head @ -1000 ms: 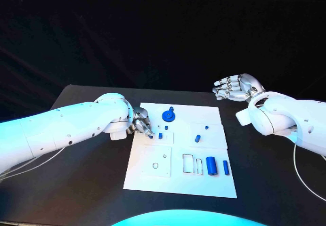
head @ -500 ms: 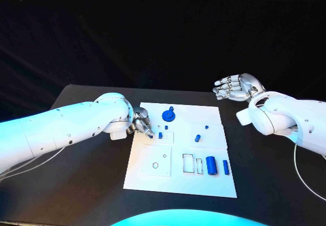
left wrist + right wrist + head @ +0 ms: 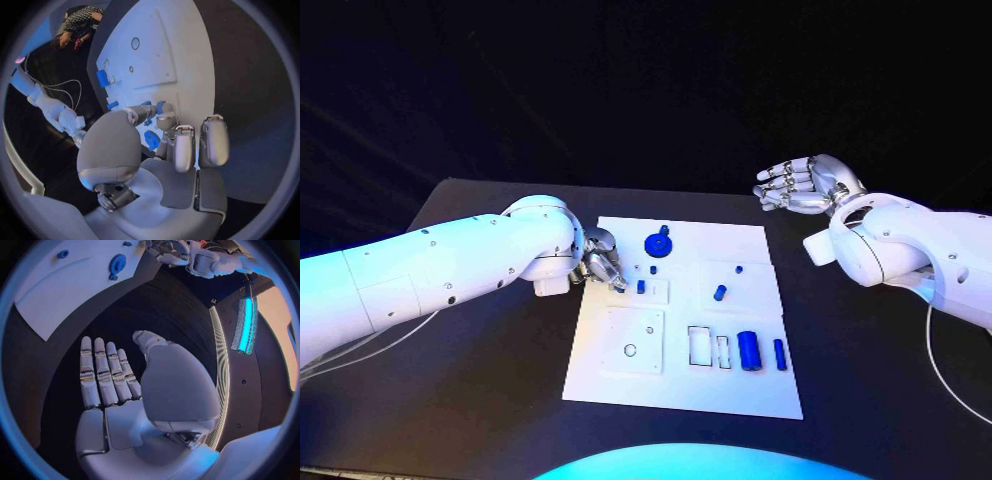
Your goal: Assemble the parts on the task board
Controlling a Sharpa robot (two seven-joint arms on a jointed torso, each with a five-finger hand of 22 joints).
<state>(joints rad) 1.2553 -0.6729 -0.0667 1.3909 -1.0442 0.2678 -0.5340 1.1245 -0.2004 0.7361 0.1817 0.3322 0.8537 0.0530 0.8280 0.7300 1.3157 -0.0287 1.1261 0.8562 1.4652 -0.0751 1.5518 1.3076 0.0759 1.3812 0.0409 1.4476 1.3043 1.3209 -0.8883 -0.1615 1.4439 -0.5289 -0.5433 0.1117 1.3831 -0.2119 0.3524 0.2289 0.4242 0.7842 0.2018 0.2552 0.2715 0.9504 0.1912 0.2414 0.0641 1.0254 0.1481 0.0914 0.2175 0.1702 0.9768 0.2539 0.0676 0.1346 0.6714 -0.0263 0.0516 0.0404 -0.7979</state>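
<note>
Left hand (image 3: 600,263) at task board (image 3: 678,390) left edge, fingertips closed around small blue part (image 3: 160,106), likely for seating. Right hand (image 3: 800,186) open, empty, parked beyond board's far right corner.

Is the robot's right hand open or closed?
Open. The right hand holds nothing, its fingers straight and side by side, raised over the black table beside the board.

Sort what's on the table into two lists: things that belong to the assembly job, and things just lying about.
Belongs to the job:
task board
blue gear-like part
small blue parts near the left hand
blue cylinder
blue bar
left hand, at the board's edge

Just about:
black table
right hand, raised off the board, holding nothing
</note>
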